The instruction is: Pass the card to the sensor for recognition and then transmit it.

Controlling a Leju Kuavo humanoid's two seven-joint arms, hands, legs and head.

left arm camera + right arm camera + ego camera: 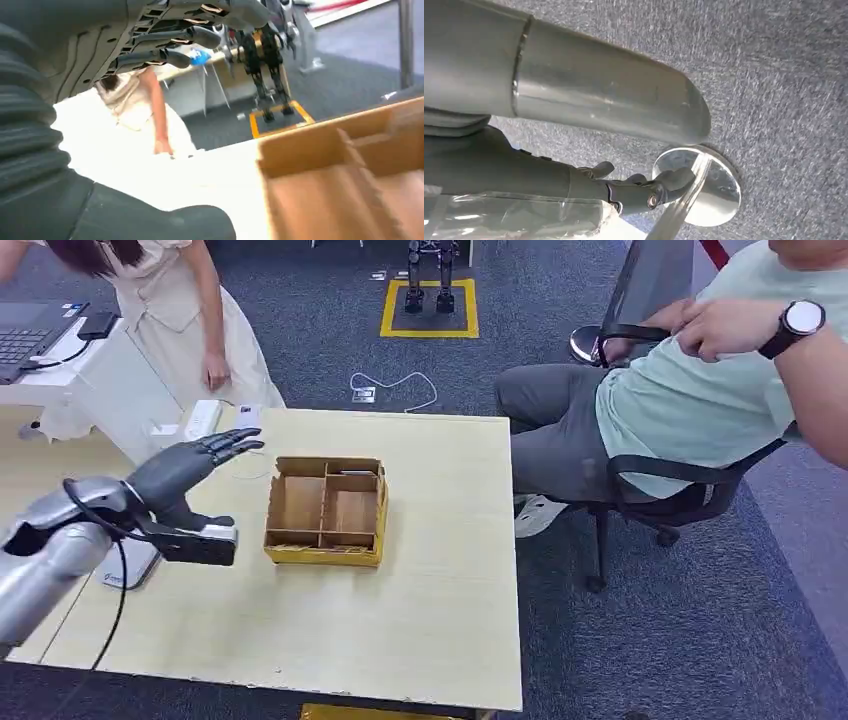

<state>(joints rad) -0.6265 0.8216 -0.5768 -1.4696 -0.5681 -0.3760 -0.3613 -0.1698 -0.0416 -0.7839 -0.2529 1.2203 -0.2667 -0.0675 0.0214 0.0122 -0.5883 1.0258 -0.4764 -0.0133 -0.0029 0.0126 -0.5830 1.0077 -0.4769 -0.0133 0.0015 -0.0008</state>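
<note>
- Card: can't pick it out for sure. A small white flat piece (pixel 248 417) lies at the far edge of the bench (pixel 420 630), just past the left hand's fingertips. It's too small to tell whether that's the card.
- Left hand (pixel 190 472): stretched out flat over the bench's left side, fingers (pixel 165 57) straight and slightly apart, pointing at the far edge. The thumb is held away from them and there's nothing in the grasp.
- The left forearm comes in low from the left, over a flat white device (pixel 130 567) lying on the bench.
- Right hand (pixel 634 192): hanging over grey carpet with its fingers loosely curled. Some clear plastic (pixel 514 217) sits right beside it, and I can't tell if it's holding that.
- A divided cardboard box (pixel 325 510) sits mid-bench, just right of the left hand and not touching it.
- One person in white (pixel 190 310) is behind the bench, and another (pixel 680 400) is seated to the right.
</note>
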